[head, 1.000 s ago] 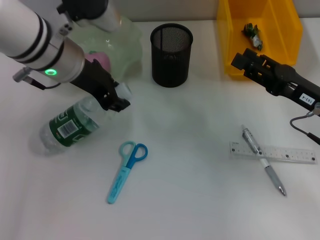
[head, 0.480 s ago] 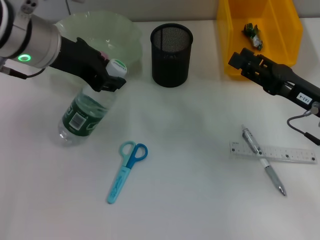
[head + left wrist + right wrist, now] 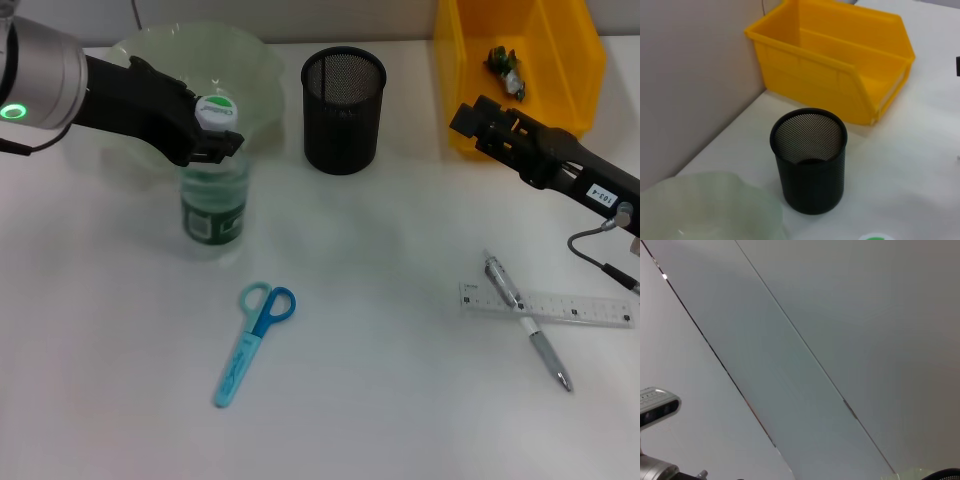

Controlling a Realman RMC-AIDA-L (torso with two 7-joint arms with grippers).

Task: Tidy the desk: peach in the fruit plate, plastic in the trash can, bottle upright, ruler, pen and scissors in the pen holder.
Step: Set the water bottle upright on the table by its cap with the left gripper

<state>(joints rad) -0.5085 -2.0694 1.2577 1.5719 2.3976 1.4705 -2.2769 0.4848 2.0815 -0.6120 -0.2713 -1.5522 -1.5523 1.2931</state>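
Observation:
The clear bottle [image 3: 214, 200] with a green label and white cap stands upright on the desk in front of the fruit plate [image 3: 255, 60]. My left gripper [image 3: 213, 137] is shut on its neck just under the cap. The peach is hidden behind my left arm. A scrap of plastic [image 3: 504, 66] lies inside the yellow trash can [image 3: 452, 60]. My right gripper [image 3: 470, 118] hovers at the bin's front left corner. Blue scissors [image 3: 254, 342] lie at the front left; the ruler [image 3: 548, 305] and the pen [image 3: 527, 333] lie crossed at the right. The black mesh pen holder [image 3: 343, 97] stands at the back.
The left wrist view shows the pen holder [image 3: 809, 160], the yellow bin [image 3: 835, 60] behind it, the plate's rim [image 3: 705, 205] and the bottle's cap [image 3: 875, 237]. A wall borders the desk's far side. A cable [image 3: 600, 250] hangs off my right arm.
My left gripper has swung the bottle from lying on its side up to standing, and moved it slightly right. The right gripper shifted a little left.

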